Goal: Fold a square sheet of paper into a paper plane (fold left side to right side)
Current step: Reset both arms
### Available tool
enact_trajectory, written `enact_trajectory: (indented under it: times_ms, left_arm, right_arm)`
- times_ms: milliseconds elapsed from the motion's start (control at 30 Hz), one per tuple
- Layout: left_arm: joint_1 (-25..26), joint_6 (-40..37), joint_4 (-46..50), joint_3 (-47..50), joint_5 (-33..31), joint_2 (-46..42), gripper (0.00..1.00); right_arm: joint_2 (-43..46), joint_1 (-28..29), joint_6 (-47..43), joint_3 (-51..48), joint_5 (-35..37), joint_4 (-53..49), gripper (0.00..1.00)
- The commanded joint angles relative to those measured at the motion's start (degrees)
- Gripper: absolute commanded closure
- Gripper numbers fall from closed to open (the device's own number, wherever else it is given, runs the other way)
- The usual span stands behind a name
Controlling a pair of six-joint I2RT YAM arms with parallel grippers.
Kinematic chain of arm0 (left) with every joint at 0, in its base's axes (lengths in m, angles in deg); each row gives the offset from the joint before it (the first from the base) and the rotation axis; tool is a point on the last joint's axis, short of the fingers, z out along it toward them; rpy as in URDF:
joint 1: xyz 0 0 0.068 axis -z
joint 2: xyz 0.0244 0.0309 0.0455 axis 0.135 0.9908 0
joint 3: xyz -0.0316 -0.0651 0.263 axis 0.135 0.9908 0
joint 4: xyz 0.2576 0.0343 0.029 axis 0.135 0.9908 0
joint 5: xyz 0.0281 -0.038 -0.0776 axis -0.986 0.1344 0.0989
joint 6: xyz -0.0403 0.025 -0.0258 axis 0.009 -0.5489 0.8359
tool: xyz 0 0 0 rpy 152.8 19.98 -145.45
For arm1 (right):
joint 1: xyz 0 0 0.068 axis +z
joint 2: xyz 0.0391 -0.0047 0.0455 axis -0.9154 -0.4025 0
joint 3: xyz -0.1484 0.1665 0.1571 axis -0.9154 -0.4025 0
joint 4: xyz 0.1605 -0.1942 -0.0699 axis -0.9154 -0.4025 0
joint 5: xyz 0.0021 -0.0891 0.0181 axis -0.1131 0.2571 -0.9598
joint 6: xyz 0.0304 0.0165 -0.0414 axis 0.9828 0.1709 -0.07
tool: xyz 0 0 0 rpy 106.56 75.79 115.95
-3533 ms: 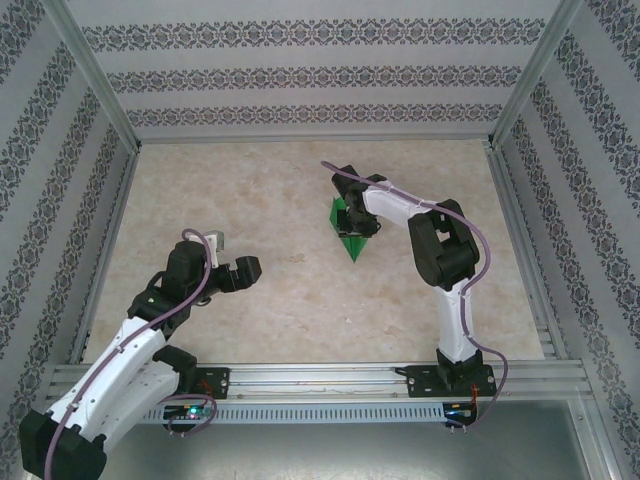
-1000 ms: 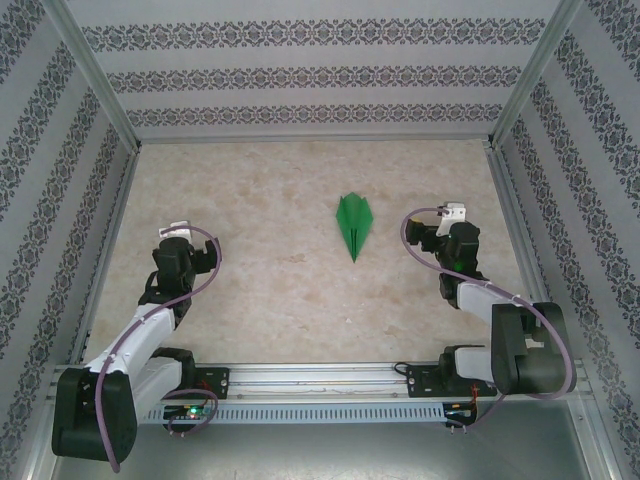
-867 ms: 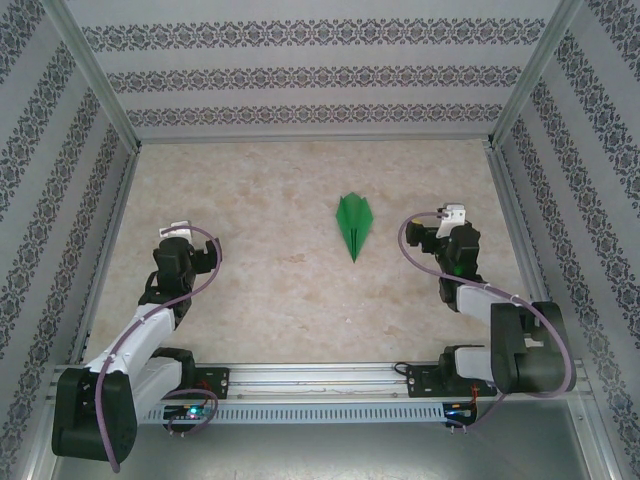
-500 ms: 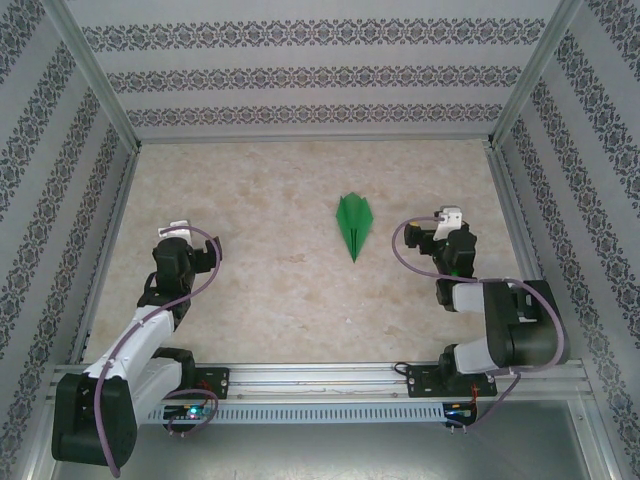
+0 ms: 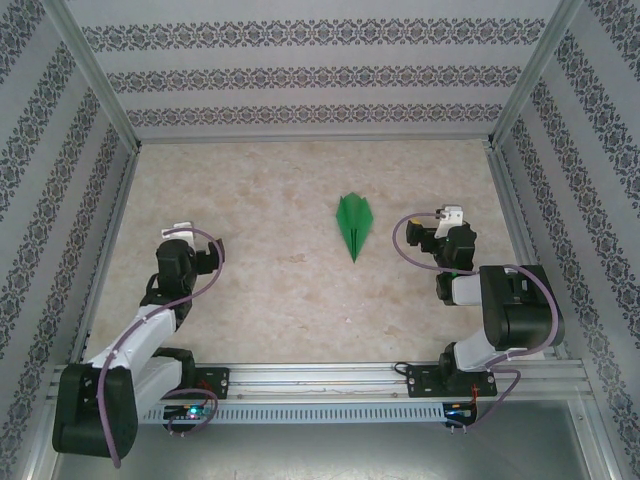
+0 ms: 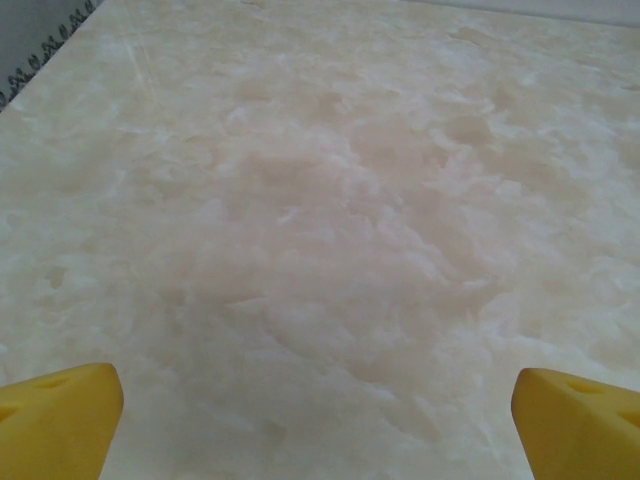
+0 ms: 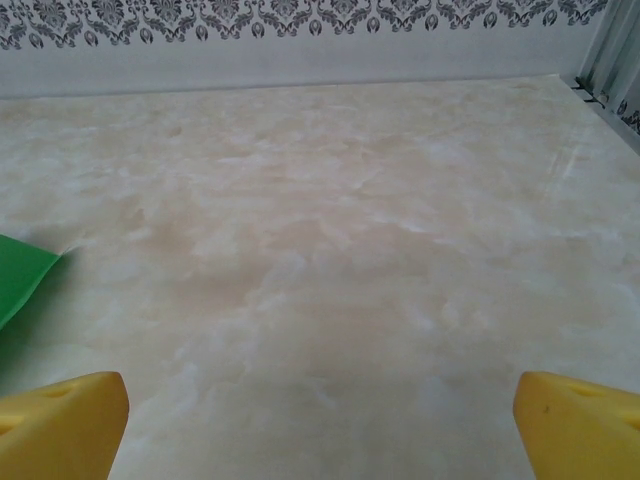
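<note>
We see plane (image 5: 354, 226) on bench (image 5: 250, 200), long axis near-far, nose nearward; lies left of right pincer (image 7: 320, 425), nearer it than left pincer (image 6: 320, 420). Both pincers wide, empty.

A beige marbled tabletop (image 5: 270, 290) carries a green paper plane (image 5: 354, 224), lying apparently flat near its middle, pointed tip toward the near edge.

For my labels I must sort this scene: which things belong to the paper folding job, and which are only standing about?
Job:
- green plane, folded, lying free

Not job:
- table
- patterned walls
- metal rail
</note>
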Motion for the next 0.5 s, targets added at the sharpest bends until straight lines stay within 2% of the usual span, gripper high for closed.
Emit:
enact_trajectory:
  times_ms: [0, 267, 467]
  left_arm:
    - [-1.08, -3.48, -11.72, 1.06, 3.1, 4.32, 0.01]
    - [-1.43, -1.37, -29.77, 0.46, 7.04, 17.86, 0.0]
    - [-1.69, -3.3, -22.66, -5.78, 12.62, 22.07, 0.0]
  right_arm:
    - [0.25, 0.35, 0.4, 0.86, 0.92, -0.11, 0.02]
    - [0.28, 0.53, 0.26, 2.57, 1.16, -0.37, 0.02]
    - [0.27, 0.62, 0.16, 2.61, 1.27, -0.46, 0.02]
